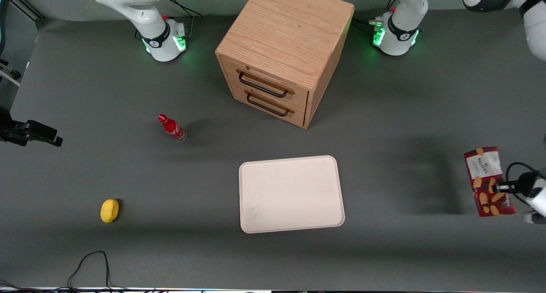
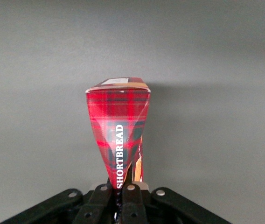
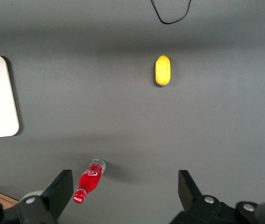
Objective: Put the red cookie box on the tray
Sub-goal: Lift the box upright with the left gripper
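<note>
Your gripper sits at the working arm's end of the table, fingers clamped tight on the red cookie box, pinching its broad faces at one edge (the wrist view shows the carton squeezed where the pads meet). The box is well apart from the tray, which lies flat in front of the wooden drawer cabinet. A small red bottle and a yellow object lie toward the parked arm's end

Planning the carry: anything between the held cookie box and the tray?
Nothing visible. The gripper holds the red cookie box toward the working arm's end; only bare mat lies between it and the tray. Drawer cabinet, red bottle and yellow object sit off that path.
</note>
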Available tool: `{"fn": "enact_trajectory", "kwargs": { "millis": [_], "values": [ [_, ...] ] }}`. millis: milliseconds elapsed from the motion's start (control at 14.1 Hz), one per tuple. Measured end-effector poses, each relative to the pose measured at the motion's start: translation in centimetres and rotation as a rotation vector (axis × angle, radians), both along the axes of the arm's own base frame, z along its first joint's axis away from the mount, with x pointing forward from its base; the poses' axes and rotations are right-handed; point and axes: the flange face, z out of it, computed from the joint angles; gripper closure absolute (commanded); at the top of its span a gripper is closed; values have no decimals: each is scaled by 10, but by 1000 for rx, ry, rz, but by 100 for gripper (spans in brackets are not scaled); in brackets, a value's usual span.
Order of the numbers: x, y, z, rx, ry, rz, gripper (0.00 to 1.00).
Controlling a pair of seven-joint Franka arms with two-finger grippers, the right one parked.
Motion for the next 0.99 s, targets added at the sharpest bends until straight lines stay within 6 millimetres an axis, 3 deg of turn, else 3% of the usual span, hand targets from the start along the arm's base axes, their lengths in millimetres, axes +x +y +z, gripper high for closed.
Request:
{"fn": "enact_trajectory", "kwargs": {
  "millis": [284, 497, 639, 781, 994],
  "values": [
    [-18, -5, 107, 1, -1, -1, 100],
    [-36, -11, 160, 7, -27, -3, 100],
    [-40, -16, 168, 4, -26, -9, 100],
    [-35, -33, 165, -5, -25, -36, 100],
    [-25, -119, 165, -4, -25, -74, 100]
  ]
}}
